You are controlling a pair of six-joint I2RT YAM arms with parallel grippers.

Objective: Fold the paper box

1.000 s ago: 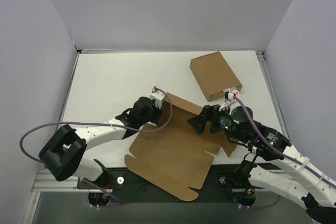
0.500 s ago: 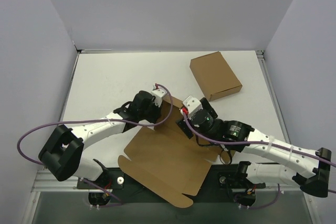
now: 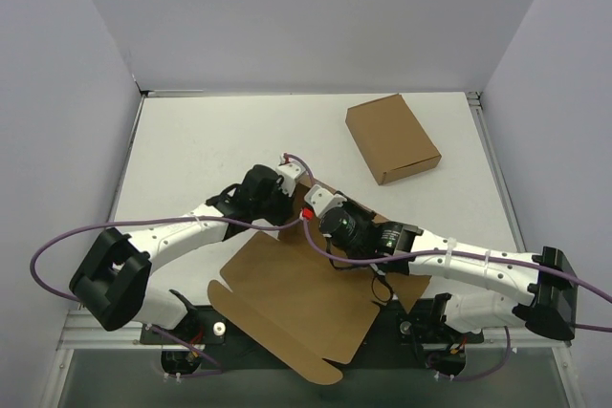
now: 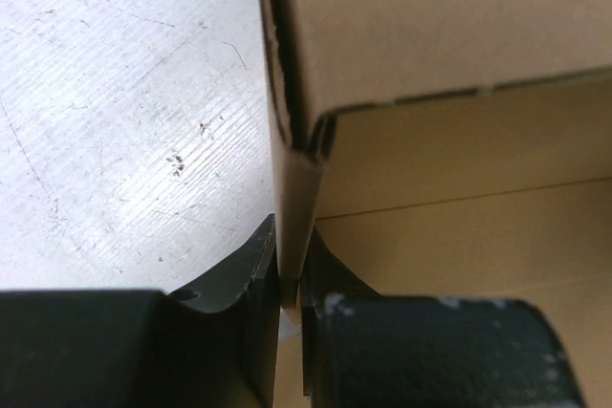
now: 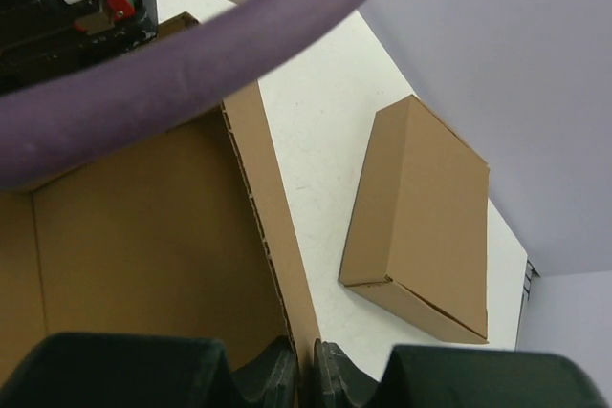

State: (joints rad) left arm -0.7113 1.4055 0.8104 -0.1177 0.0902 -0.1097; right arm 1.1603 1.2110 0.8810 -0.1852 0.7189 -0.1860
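I am watching the left pincer (image 4: 290, 286) clamping a raised wall of the paper box (image 4: 459, 207). The wall is standing on edge between its two fingers, with the box's inner panels spreading to the right of them and bare table (image 4: 124, 112) lying to the left. The right pincer (image 5: 304, 362) is closing on another thin upright wall of the box, its fingers on either side of it. Left of that pincer the box's inside is lying open. Ahead and to its right a closed brown carton (image 5: 416, 222) is sitting on the table, well apart.
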